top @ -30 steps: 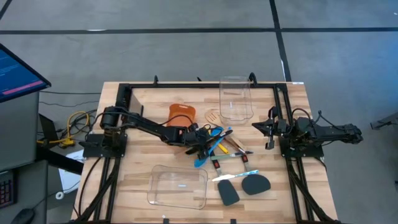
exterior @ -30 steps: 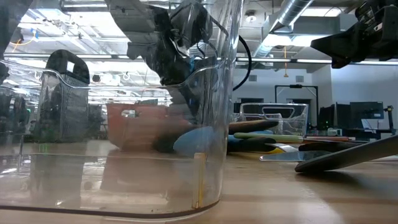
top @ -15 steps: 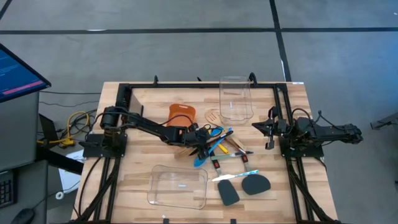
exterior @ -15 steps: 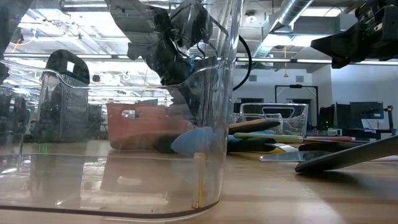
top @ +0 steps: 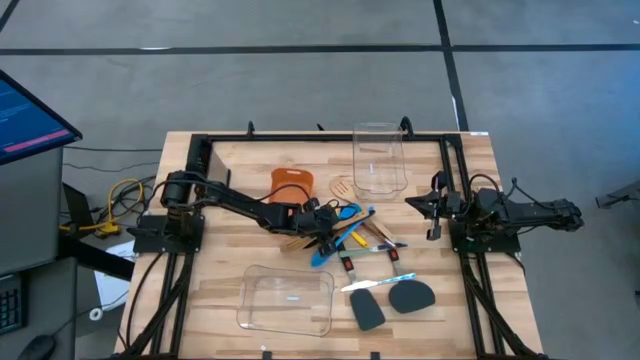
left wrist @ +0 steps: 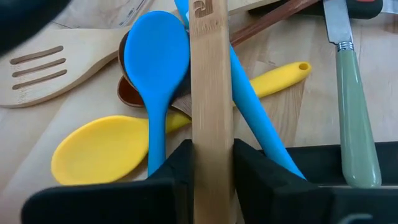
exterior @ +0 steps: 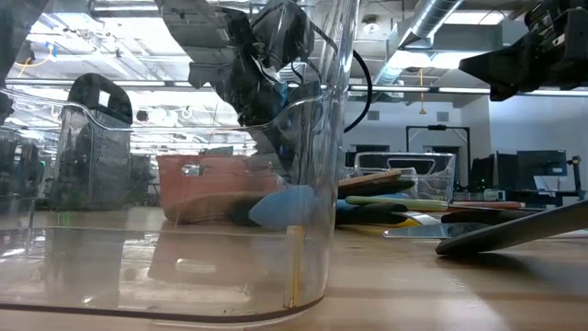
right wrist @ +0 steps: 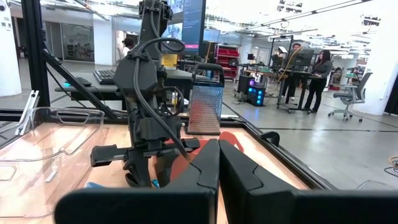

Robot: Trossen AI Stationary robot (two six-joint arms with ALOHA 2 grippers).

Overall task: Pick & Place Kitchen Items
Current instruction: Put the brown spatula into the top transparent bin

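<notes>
Kitchen items (top: pixel 352 232) heaped at centre of the wooden surface (top: pixel 230 270) in the high view, just right of the orange bin (top: pixel 292 182) and below the upright clear container (top: pixel 378 158) at upper centre. In the pile: slotted wooden turner (left wrist: pixel 46 67) at upper left of the left wrist view, blue spoon (left wrist: pixel 155 68) crossing over a yellow spoon (left wrist: pixel 99 144), green-handled knife (left wrist: pixel 354 124) along the right edge. Two black spatulas (top: pixel 392 300) lying with their handles reaching into the heap, lower right of centre in the high view, beside a second clear container (top: pixel 287 300) standing upright at lower centre.

Left gripper (top: pixel 322 228) reaching from the left edge of the surface into the pile; jaws closed against both sides of a flat wooden handle (left wrist: pixel 211 99), seen upright down the middle of the left wrist view, with a dark finger (left wrist: pixel 177 174) pressed to each flank. Handle lying over the blue spoon's stem and the yellow spoon; lifted or resting, cannot tell.

Right gripper (top: pixel 425 207) parked at the right edge of the surface in the high view, well apart from the pile, jaws fully closed on nothing, its dark fingers (right wrist: pixel 205 168) meeting at bottom centre of the right wrist view.
</notes>
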